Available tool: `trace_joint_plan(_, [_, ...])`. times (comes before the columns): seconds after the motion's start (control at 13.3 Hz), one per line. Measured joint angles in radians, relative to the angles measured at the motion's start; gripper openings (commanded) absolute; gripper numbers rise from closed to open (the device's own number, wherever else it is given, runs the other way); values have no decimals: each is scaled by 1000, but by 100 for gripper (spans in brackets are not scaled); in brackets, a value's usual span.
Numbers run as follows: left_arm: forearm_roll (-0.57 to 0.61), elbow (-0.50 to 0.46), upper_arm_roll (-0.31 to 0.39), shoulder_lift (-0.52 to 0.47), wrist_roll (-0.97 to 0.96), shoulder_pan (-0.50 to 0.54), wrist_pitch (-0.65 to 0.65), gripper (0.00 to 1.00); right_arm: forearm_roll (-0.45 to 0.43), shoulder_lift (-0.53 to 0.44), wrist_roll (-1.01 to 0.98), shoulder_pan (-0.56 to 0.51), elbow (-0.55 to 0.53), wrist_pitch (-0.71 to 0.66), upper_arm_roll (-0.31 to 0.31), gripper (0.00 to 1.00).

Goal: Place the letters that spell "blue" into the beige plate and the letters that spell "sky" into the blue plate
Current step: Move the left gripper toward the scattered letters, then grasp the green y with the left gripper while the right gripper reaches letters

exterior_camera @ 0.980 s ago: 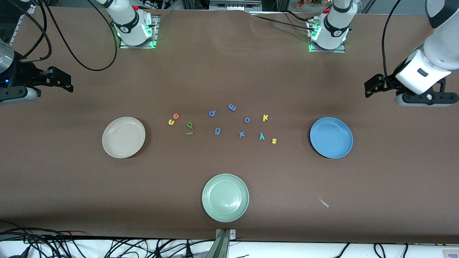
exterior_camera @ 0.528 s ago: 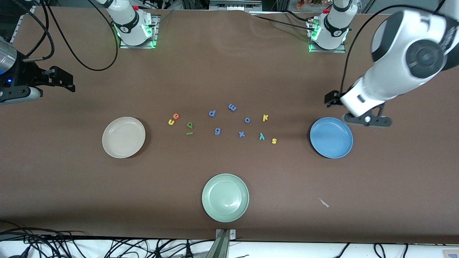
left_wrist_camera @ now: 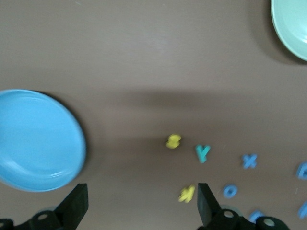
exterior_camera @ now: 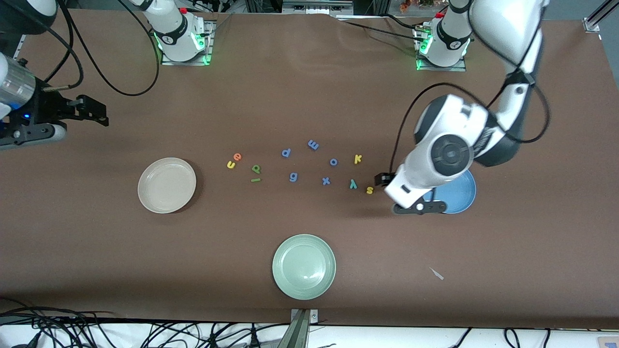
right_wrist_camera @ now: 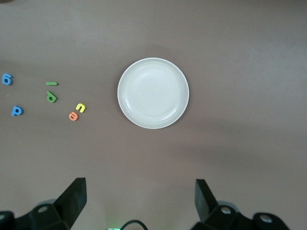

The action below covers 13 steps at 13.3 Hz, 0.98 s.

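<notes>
Yellow foam s (left_wrist_camera: 173, 141) lies on the table just ahead of my left gripper (left_wrist_camera: 139, 203), whose fingers are spread wide and empty beside the blue plate (left_wrist_camera: 38, 139), while my right gripper (right_wrist_camera: 139, 201), equally spread and empty, waits near the beige plate (right_wrist_camera: 153, 93).

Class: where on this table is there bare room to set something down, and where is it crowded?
Bare tabletop lies between the beige plate and the pale green plate. Crowded: the scattered letters between beige and blue plate.
</notes>
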Motion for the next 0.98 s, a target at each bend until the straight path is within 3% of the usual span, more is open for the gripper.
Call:
trace_joint_plan(0.3, [0, 5, -2, 127, -103, -86, 126, 95, 0, -25, 0, 2, -142, 39, 27, 100])
trace_joint_plan(0.45, [0, 4, -1, 177, -155, -122, 207, 69, 0, -23, -1, 2, -182, 51, 29, 100])
trace_joint_plan(0.53, [0, 4, -1, 194, -166, -134, 222, 62, 0, -23, -2, 2, -194, 65, 35, 100])
trace_joint_plan(0.98, [0, 2, 6, 231, -168, -139, 229, 59, 0, -19, 2, 1, -295, 173, 56, 100])
